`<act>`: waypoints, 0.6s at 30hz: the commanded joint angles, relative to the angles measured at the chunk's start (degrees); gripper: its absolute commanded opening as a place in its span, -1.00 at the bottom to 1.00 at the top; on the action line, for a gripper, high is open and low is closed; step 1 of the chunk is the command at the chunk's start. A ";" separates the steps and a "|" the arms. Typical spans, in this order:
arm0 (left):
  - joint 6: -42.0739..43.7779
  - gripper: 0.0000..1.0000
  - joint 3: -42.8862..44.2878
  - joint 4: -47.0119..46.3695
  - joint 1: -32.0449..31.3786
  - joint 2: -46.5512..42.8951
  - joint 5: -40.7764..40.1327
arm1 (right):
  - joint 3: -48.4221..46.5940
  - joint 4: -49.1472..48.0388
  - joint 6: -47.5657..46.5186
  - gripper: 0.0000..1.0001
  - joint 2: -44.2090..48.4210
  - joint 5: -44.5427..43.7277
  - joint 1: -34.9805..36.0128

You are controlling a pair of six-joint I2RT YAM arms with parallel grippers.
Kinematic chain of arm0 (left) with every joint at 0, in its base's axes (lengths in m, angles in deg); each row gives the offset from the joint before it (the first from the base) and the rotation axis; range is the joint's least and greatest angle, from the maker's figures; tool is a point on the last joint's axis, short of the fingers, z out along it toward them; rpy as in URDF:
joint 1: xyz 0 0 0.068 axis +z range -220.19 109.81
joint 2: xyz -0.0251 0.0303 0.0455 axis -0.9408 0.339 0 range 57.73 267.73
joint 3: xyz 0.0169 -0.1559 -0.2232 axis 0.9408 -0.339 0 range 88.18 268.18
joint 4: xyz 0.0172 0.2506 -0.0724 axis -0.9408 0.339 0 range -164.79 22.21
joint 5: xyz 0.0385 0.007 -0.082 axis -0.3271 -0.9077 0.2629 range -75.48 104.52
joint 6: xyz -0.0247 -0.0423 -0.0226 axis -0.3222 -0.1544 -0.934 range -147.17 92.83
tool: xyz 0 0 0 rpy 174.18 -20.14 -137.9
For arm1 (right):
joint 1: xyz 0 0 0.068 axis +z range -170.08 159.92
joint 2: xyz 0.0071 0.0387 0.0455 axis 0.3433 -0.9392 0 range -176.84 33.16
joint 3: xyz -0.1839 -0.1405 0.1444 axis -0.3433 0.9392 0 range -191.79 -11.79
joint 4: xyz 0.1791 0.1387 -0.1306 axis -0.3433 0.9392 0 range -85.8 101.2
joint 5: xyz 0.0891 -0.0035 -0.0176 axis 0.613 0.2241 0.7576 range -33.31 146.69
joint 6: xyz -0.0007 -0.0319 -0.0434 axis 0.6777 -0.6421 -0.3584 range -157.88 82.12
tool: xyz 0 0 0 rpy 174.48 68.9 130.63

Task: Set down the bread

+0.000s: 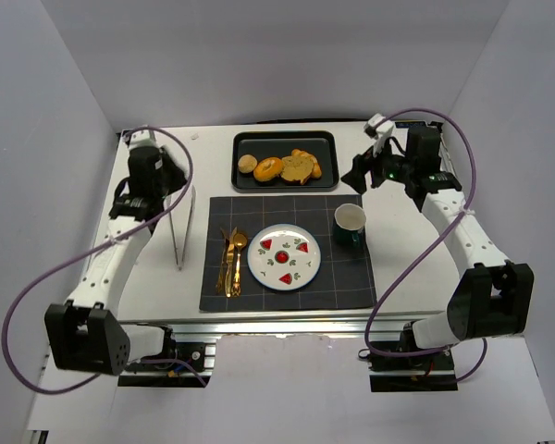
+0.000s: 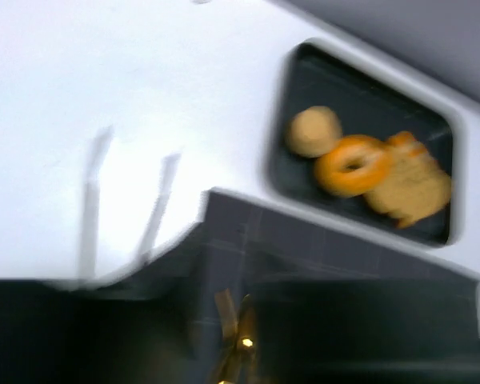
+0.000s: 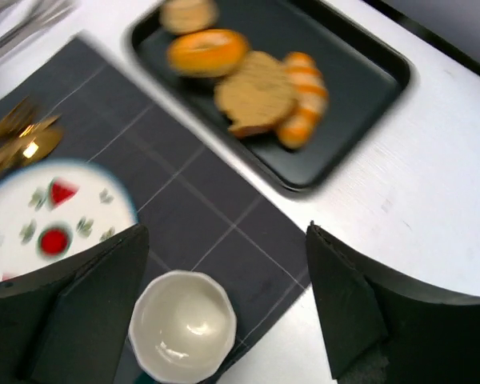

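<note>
Several breads lie in a black tray at the back of the table: a round roll, a bagel, a brown slice and a striped pastry. The right wrist view shows the bagel, slice and pastry. The blurred left wrist view shows the roll, bagel and slice. My left gripper hovers left of the tray, jaws apart and empty. My right gripper hovers right of the tray, open and empty.
A dark checked placemat holds a white strawberry plate, gold cutlery and a green cup. The cup sits just below my right jaws. Thin metal tongs lie left of the mat.
</note>
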 commanded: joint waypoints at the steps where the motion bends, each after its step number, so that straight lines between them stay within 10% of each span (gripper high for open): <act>1: 2.59 -0.62 -6.42 10.29 3.69 -3.41 0.32 | 2.44 4.67 -20.10 0.51 2.76 25.45 -0.40; 3: 4.51 -1.00 -8.36 12.50 6.76 -4.73 1.37 | 3.59 4.86 -21.88 -0.37 2.33 32.09 0.90; 5: 6.27 -1.00 -9.86 16.01 7.30 -4.65 -0.02 | 2.90 7.04 -22.40 -0.67 0.75 31.48 2.23; 7: 8.21 0.08 -10.39 17.95 7.39 -3.25 -1.61 | 1.05 9.16 -23.11 -0.35 -1.18 31.57 3.20; 8: 9.26 0.36 -11.00 17.87 7.39 -2.38 -0.40 | 0.70 9.69 -23.02 0.12 -1.63 30.96 3.46; 18: 20.68 0.73 -6.79 12.78 6.34 16.51 3.13 | 2.54 7.06 -20.13 0.71 -1.37 26.82 3.99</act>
